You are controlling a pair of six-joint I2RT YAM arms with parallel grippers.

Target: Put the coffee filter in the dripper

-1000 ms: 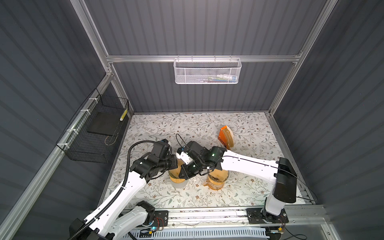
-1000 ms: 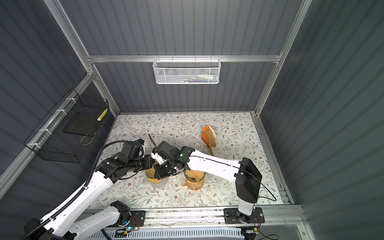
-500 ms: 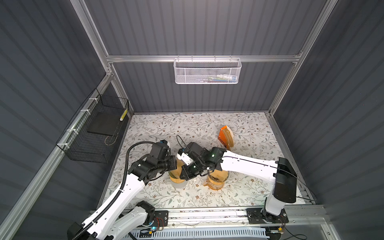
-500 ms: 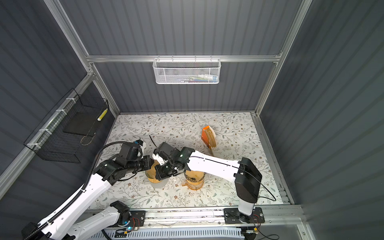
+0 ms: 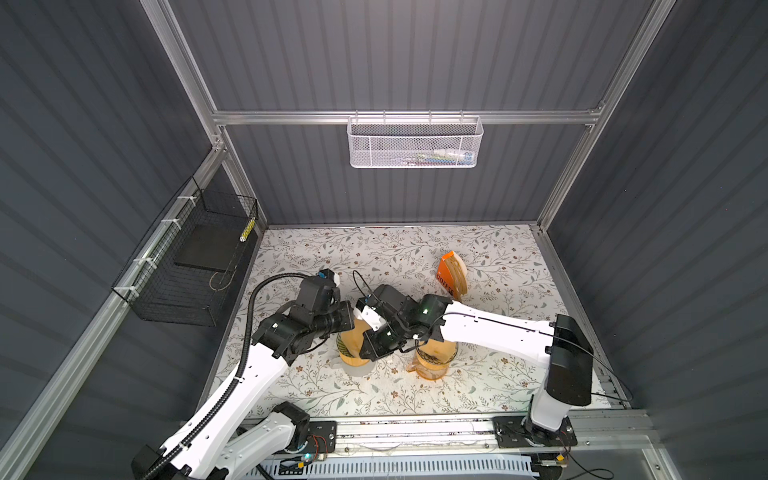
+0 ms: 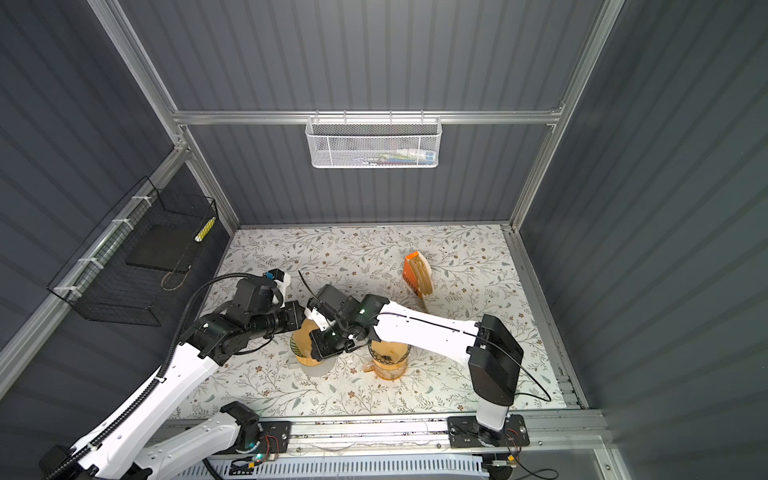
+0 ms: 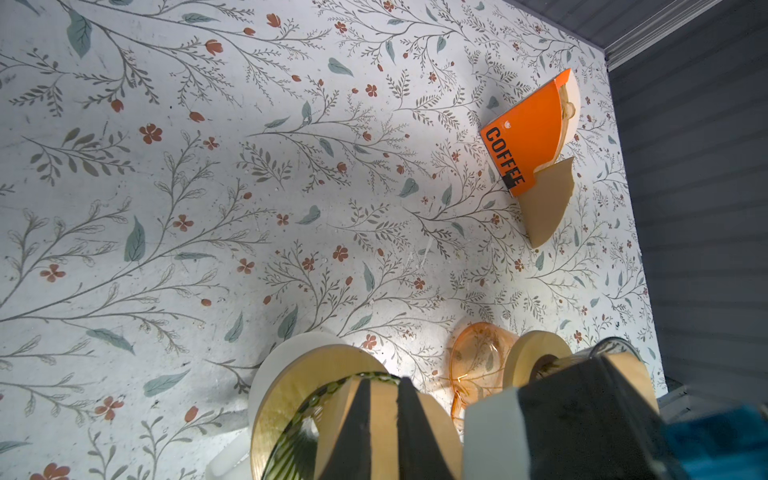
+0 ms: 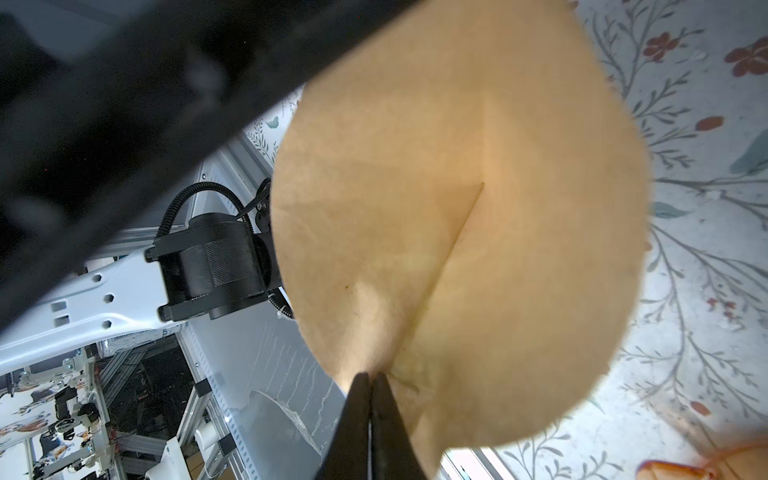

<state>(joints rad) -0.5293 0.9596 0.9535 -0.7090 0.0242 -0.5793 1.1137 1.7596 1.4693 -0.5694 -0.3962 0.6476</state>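
The dripper [image 7: 274, 407], green ribbed glass in a wooden collar, stands on a white mug [image 5: 353, 368] at the front left of the table. In the right wrist view the tan coffee filter [image 8: 457, 208] hangs spread open just above it. It also shows in a top view as the coffee filter [image 5: 360, 330]. My right gripper [image 8: 370, 376] is shut on the filter's rim. My left gripper [image 7: 384, 382] reaches in from the opposite side. Its fingers [image 7: 409, 415] stand close together, with filter paper [image 7: 336, 415] in and around the narrow gap.
An orange glass jug [image 5: 432, 361] stands just right of the mug, under my right forearm. An orange filter box [image 5: 451, 274] lies further back, with a loose filter [image 7: 548, 203] beside it. A black wire basket [image 5: 187, 270] hangs on the left wall and a white mesh basket [image 5: 413, 143] on the back wall.
Almost nothing: both grippers stay over the dripper with the filter between them, and the left arm has shifted only slightly.
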